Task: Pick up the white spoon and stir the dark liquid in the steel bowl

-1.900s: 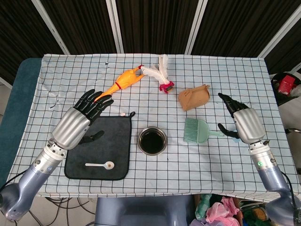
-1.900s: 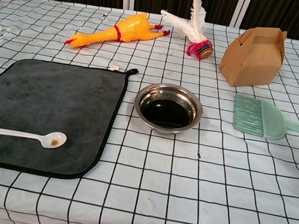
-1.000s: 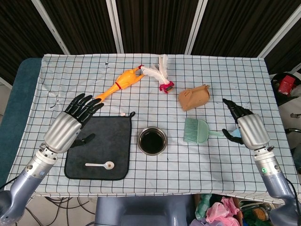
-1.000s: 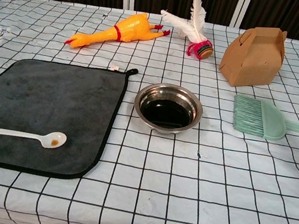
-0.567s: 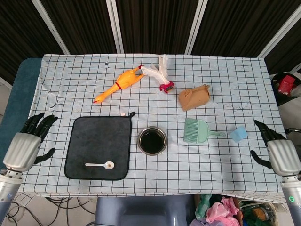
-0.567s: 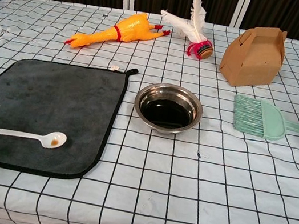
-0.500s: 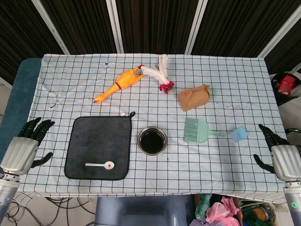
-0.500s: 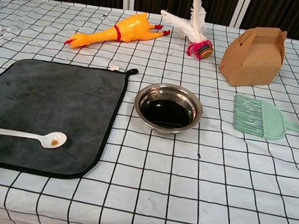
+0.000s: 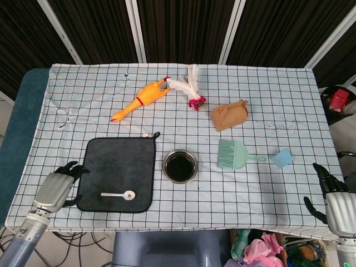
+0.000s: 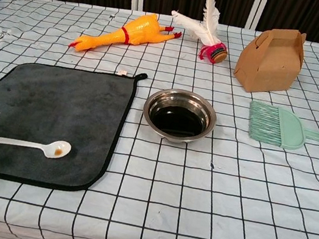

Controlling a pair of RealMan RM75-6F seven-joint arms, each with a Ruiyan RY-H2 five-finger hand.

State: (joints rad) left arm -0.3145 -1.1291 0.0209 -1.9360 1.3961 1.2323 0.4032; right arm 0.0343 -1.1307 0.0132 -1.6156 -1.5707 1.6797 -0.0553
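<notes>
The white spoon (image 9: 118, 194) (image 10: 34, 146) lies on the dark grey mat (image 9: 117, 167) (image 10: 43, 111), bowl end to the right with a brown stain in it. The steel bowl (image 9: 180, 166) (image 10: 179, 115) of dark liquid stands right of the mat. My left hand (image 9: 57, 188) hovers at the mat's lower left corner, fingers spread, holding nothing. My right hand (image 9: 332, 200) is at the table's front right edge, fingers apart and empty. Neither hand is clearly seen in the chest view.
A rubber chicken (image 9: 140, 99) and a feather toy (image 9: 189, 89) lie at the back. A brown paper box (image 9: 229, 115), a green brush (image 9: 236, 155) and a small blue block (image 9: 282, 158) sit right of the bowl.
Both arms have drawn back toward the table's front. The left hand then came in toward the mat's lower left corner. The right hand sank to the front right edge. Spoon and bowl have not moved.
</notes>
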